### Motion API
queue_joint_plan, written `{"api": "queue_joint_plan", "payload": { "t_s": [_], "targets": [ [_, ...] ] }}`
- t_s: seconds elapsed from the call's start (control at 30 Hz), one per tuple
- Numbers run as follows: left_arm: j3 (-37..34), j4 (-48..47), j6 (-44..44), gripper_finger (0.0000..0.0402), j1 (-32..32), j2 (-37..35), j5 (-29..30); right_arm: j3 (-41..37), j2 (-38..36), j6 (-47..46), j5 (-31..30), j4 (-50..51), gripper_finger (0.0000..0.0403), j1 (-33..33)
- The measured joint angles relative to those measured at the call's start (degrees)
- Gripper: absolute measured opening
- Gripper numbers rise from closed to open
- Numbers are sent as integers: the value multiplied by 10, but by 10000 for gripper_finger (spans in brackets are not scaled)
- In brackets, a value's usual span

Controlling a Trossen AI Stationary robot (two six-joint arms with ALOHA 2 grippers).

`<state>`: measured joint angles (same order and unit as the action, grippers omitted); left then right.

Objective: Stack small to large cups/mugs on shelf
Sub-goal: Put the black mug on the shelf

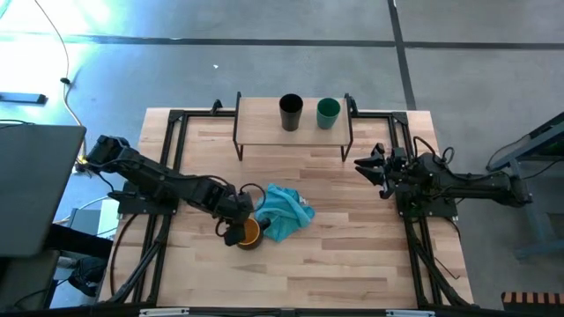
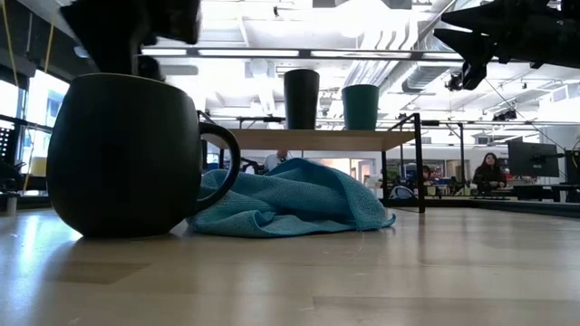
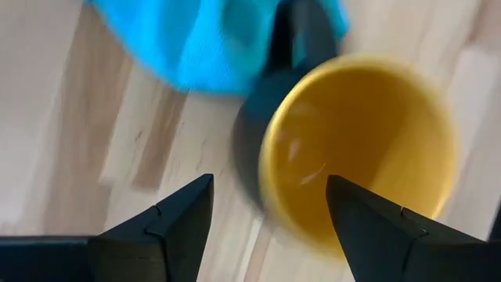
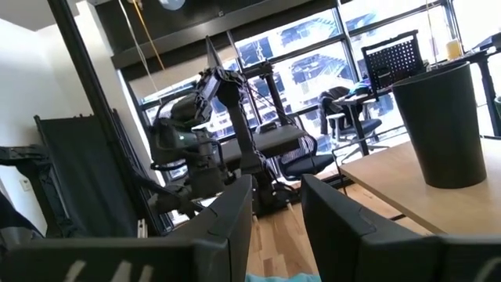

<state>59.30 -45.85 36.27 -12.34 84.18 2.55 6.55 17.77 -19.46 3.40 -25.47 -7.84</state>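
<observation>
Two unmarked cups [image 1: 291, 112] (black, green) on shelf [image 1: 264, 123]

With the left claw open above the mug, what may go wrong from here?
1. The teal cloth lies against the mug, near its handle. If the open left claw lifts the mug, it may drag the cloth along.
2. One finger is over the yellow inside, the other outside. A grip on the thin rim may slip or tilt the mug.
3. The black cup and green cup already stand on the shelf; the mug may knock them.
</observation>
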Motion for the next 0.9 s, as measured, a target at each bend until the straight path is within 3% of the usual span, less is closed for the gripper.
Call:
{"api": "queue_joint_plan", "payload": {
  "t_s": [0.47, 0.9],
  "targets": [
    [0, 23, 0, 227, 11, 24, -6, 0, -10, -2, 0, 5, 103, 0],
    [0, 26, -12, 68, 12, 25, 2, 0, -10, 0, 0, 10, 103, 0]
  ]
}}
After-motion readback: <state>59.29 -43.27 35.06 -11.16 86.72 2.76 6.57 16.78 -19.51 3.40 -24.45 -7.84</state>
